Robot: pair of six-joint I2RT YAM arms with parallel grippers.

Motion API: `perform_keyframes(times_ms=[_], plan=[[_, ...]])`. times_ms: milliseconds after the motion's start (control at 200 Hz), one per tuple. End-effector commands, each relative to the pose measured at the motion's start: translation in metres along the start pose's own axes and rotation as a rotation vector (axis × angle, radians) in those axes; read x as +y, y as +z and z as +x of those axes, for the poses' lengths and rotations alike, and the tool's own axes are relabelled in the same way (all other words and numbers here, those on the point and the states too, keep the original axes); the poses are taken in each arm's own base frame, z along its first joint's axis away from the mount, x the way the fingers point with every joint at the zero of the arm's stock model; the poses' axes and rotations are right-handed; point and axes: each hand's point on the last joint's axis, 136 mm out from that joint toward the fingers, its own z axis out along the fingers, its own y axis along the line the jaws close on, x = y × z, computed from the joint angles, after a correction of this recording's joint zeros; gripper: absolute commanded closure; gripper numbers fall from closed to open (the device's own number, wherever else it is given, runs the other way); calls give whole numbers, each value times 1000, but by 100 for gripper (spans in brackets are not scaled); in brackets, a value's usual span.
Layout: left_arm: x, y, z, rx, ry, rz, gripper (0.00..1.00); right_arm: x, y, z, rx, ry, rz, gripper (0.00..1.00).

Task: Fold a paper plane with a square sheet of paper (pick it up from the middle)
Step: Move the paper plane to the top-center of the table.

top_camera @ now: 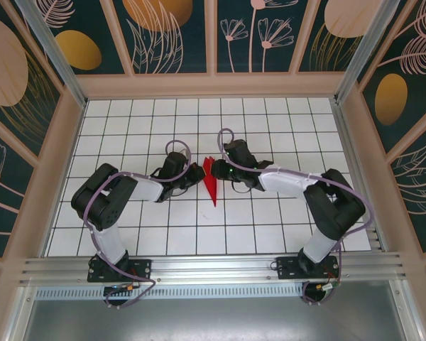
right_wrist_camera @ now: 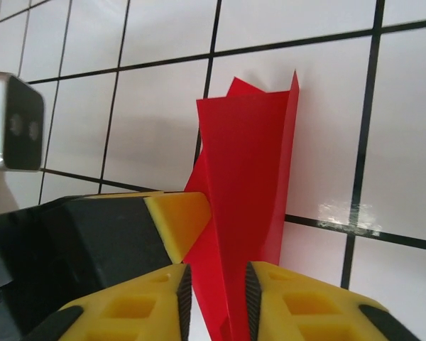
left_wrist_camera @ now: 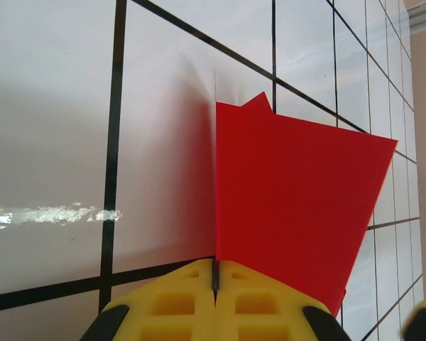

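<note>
From above, the red paper plane (top_camera: 211, 182) sits on the white gridded surface (top_camera: 284, 234). The left hand (top_camera: 199, 173) is close against the plane's left side and the right hand (top_camera: 221, 169) against its right.

At the left wrist, the left hand (left_wrist_camera: 215, 275) is clamped tight on the paper plane (left_wrist_camera: 291, 206), pinching its folded edge.

At the right wrist, the right hand (right_wrist_camera: 216, 302) stands narrow, one finger on either side of the paper plane (right_wrist_camera: 248, 177). Whether it actually presses, I cannot tell. The left hand's yellow finger (right_wrist_camera: 176, 220) lies just left of the plane.
</note>
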Motion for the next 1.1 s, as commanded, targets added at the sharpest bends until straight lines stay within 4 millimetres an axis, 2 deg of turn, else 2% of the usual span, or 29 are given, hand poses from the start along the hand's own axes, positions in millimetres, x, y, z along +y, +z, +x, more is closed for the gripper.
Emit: perform_keyframes(times_ms=[0, 75, 185, 335, 530, 811, 1096], plan=[[6, 3, 2, 0, 1, -16, 100, 11, 7, 1, 32, 2, -26, 74], [7, 4, 3, 2, 4, -13, 100, 15, 9, 1, 37, -6, -44, 75], [8, 5, 3, -2, 3, -17, 100, 10, 13, 7, 56, -3, -30, 75], [9, 8, 2, 0, 0, -16, 100, 3, 16, 12, 71, -1, -12, 70], [9, 7, 2, 3, 9, -27, 100, 4, 22, 17, 95, 4, -24, 68], [6, 6, 1, 2, 15, -21, 100, 11, 8, 0, 38, -26, -6, 69], [7, 7, 1, 4, 18, -27, 100, -18, 18, 8, 64, -42, 134, 72]])
